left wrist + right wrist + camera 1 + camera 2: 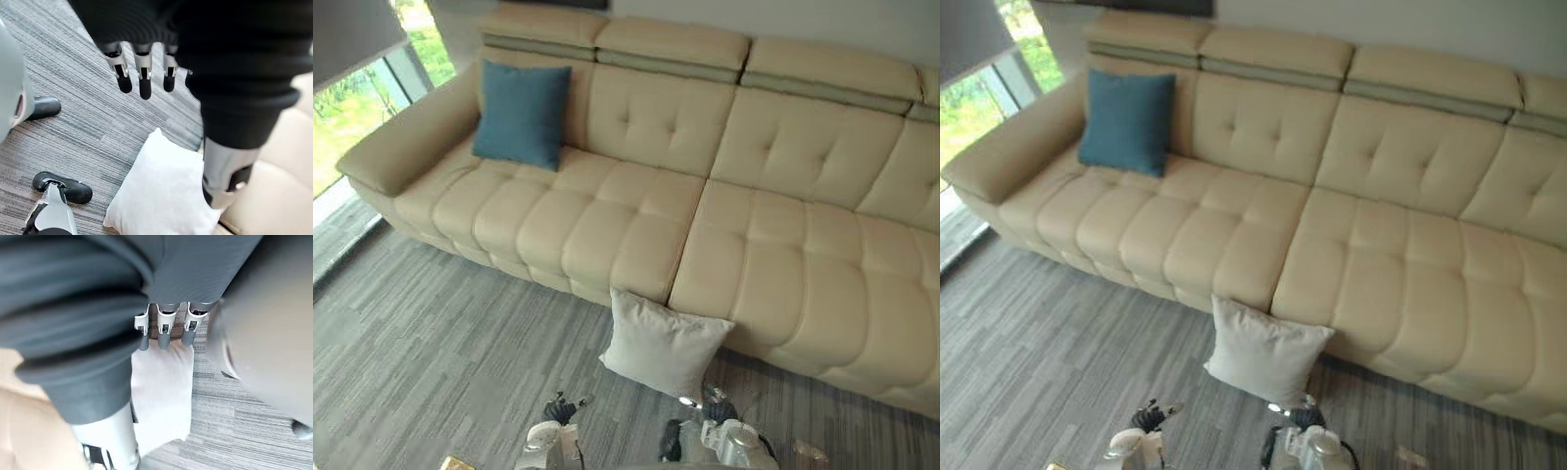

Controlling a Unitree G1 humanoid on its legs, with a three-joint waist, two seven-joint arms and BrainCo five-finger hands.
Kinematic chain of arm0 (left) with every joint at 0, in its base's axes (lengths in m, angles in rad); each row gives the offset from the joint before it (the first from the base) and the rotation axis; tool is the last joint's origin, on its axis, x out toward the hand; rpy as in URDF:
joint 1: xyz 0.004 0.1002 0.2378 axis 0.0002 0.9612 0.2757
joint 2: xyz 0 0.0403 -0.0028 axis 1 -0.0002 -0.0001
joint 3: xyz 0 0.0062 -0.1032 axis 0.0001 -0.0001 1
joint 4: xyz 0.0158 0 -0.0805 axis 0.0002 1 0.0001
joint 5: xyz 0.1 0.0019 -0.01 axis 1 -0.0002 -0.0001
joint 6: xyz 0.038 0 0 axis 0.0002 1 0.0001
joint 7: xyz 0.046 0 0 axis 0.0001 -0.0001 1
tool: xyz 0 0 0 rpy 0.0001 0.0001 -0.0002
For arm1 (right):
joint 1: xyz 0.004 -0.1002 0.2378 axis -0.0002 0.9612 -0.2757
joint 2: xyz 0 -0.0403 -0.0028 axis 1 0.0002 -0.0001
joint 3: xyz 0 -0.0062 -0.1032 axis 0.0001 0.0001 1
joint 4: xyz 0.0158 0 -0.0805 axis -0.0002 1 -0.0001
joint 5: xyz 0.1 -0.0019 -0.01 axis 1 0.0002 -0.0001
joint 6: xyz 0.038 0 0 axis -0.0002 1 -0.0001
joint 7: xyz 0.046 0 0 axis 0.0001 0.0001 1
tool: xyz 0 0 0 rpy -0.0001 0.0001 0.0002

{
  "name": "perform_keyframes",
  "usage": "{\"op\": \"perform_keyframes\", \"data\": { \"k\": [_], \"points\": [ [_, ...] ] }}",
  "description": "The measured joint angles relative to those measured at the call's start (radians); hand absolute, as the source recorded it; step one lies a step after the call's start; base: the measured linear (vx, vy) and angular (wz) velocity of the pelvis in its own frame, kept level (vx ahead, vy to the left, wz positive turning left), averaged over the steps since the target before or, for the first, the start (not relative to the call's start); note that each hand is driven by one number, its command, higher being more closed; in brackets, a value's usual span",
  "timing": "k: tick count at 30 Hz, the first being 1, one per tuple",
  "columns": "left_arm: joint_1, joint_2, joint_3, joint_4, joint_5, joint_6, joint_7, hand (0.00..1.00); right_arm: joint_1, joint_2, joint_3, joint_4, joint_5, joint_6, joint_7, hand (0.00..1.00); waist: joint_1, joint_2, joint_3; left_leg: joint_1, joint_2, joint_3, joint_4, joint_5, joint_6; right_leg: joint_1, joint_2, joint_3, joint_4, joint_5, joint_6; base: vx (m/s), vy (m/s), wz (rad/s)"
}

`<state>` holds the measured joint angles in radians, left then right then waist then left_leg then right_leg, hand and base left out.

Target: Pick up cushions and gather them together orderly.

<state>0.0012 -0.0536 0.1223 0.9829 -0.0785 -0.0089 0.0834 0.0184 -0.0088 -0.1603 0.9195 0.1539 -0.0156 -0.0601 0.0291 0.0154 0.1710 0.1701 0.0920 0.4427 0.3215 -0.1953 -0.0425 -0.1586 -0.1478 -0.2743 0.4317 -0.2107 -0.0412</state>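
A white cushion (666, 343) stands on the carpet, leaning against the front of the beige sofa (636, 225) near its middle. A blue cushion (521, 113) leans upright against the backrest at the sofa's left end, beside the armrest. My left hand (560, 408) and right hand (717, 409) hang low just in front of the white cushion, one to each side, apart from it. In the left wrist view the left hand (145, 81) has straight fingers and holds nothing, with the white cushion (166, 191) beyond. The right hand (165, 333) is likewise open above the white cushion (161, 391).
The long sofa spans the view, with tufted seats and a wide armrest (401, 142) at the left. Grey striped carpet (440, 333) lies in front of it. A floor-level window (352, 108) is at the far left.
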Motion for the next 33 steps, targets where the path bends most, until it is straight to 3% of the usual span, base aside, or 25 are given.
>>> {"op": "perform_keyframes", "data": {
  "k": [1, 2, 4, 5, 9, 10, 11, 12, 13, 15, 20, 26, 29, 33],
  "points": [
    [0.0, 0.002, 0.0, -0.005, 0.0, -0.001, -0.001, 0.0, 0.004, -0.003, -0.005, -0.001, 0.001, 0.0, 0.0, 0.0, -0.001, 0.002, 0.0, -0.028, 0.02, -0.011, 0.089, 0.004, -0.006, 0.017, 0.005, 0.0, -0.008, -0.005, -0.001, 0.23, -0.161, -0.16],
    [0.0, 0.001, -0.002, -0.02, 0.0, -0.001, -0.008, 0.0, 0.011, -0.008, 0.003, -0.001, 0.003, 0.001, -0.001, 0.0, -0.004, 0.002, 0.003, -0.139, 0.083, -0.067, 0.363, 0.052, -0.047, 0.059, 0.027, 0.012, -0.028, -0.023, -0.013, 0.13, -0.104, -0.17],
    [0.0, 0.0, -0.001, -0.036, 0.0, -0.004, -0.009, 0.0, 0.012, -0.009, 0.007, 0.0, 0.003, 0.003, -0.001, 0.0, 0.009, 0.003, 0.004, -0.218, 0.109, -0.134, 0.477, 0.0, -0.042, 0.081, 0.048, 0.046, -0.033, -0.035, -0.022, 0.17, -0.045, -0.7],
    [0.001, 0.0, -0.002, -0.043, -0.001, -0.005, -0.008, 0.0, 0.013, -0.009, 0.007, 0.0, 0.005, 0.004, -0.002, 0.0, 0.011, 0.001, 0.004, -0.244, 0.106, -0.16, 0.432, -0.035, -0.045, 0.094, 0.062, 0.079, -0.042, -0.035, -0.022, 0.19, -0.003, -0.94],
    [-0.001, 0.0, -0.003, -0.049, -0.001, -0.009, -0.008, 0.0, 0.022, -0.012, 0.005, 0.001, 0.007, 0.003, -0.013, 0.0, 0.011, -0.009, 0.008, -0.275, 0.043, -0.293, 0.155, -0.047, -0.039, 0.1, 0.074, 0.176, -0.046, -0.044, 0.0, 0.15, 0.118, -0.91],
    [0.001, 0.0, -0.003, -0.046, -0.002, -0.008, -0.007, 0.0, 0.022, -0.014, 0.008, 0.002, 0.006, 0.003, -0.018, 0.0, 0.011, -0.003, 0.003, -0.271, 0.021, -0.36, 0.031, 0.003, -0.02, 0.08, 0.092, 0.229, -0.02, -0.059, 0.025, 0.12, 0.222, -0.82],
    [0.001, 0.0, -0.003, -0.043, -0.002, -0.008, -0.007, 0.0, 0.021, -0.015, 0.009, 0.003, 0.006, 0.003, -0.018, 0.0, 0.012, 0.003, 0.0, -0.274, 0.023, -0.37, 0.011, 0.024, -0.038, 0.07, 0.101, 0.243, -0.008, -0.065, 0.036, 0.12, 0.238, -0.99],
    [-0.006, 0.003, -0.001, -0.037, -0.002, -0.009, -0.007, 0.0, 0.013, -0.009, 0.017, 0.016, 0.006, 0.004, -0.021, 0.0, 0.021, -0.008, 0.0, -0.26, 0.02, -0.347, 0.015, 0.017, -0.059, 0.058, 0.096, 0.278, 0.013, -0.074, 0.047, 0.15, 0.202, -0.78],
    [-0.01, 0.013, 0.002, -0.031, -0.002, -0.008, -0.005, 0.0, 0.016, -0.008, 0.029, 0.017, 0.006, 0.003, -0.02, 0.0, 0.019, -0.031, -0.007, -0.256, 0.012, -0.306, 0.011, 0.005, -0.042, 0.053, 0.084, 0.308, 0.005, -0.073, 0.064, 0.15, 0.2, -0.71],
    [-0.02, 0.02, 0.001, -0.017, -0.003, -0.008, -0.004, 0.0, 0.018, 0.0, 0.029, 0.017, 0.007, 0.003, -0.022, 0.0, 0.02, -0.044, -0.008, -0.257, 0.001, -0.281, 0.01, -0.001, -0.034, 0.052, 0.075, 0.335, -0.017, -0.062, 0.081, 0.14, 0.212, -0.43],
    [-0.032, 0.032, 0.008, -0.018, -0.03, -0.011, 0.005, 0.0, -0.017, 0.0, 0.049, 0.024, 0.023, 0.002, -0.029, 0.0, 0.028, -0.046, 0.005, -0.296, -0.025, -0.247, 0.028, -0.009, -0.019, -0.001, 0.048, 0.347, 0.005, -0.059, 0.098, 0.05, 0.087, -0.12],
    [-0.126, 0.062, 0.047, -0.105, -0.124, -0.017, 0.065, 0.0, -0.132, -0.075, 0.04, -0.021, 0.075, -0.015, -0.069, 0.0, 0.029, -0.027, 0.094, -0.567, -0.012, -0.316, 0.218, -0.009, -0.018, -0.242, 0.053, 0.295, 0.193, -0.068, 0.086, -0.13, -0.046, 0.28],
    [-0.218, 0.121, 0.074, -0.163, -0.161, -0.026, 0.093, 0.0, -0.201, -0.13, -0.001, -0.086, 0.123, -0.03, -0.091, 0.0, 0.03, -0.036, 0.134, -0.721, -0.005, -0.327, 0.297, -0.019, -0.015, -0.384, 0.053, 0.284, 0.272, -0.106, 0.074, -0.24, -0.067, 0.26],
    [-0.328, 0.209, 0.097, -0.21, -0.182, -0.029, 0.116, 0.0, -0.298, -0.201, -0.038, -0.127, 0.133, -0.044, -0.116, 0.0, 0.028, -0.034, 0.181, -0.887, 0.013, -0.347, 0.378, -0.021, -0.019, -0.552, 0.061, 0.275, 0.37, -0.111, 0.065, -0.29, -0.058, 0.05]
  ]
}}
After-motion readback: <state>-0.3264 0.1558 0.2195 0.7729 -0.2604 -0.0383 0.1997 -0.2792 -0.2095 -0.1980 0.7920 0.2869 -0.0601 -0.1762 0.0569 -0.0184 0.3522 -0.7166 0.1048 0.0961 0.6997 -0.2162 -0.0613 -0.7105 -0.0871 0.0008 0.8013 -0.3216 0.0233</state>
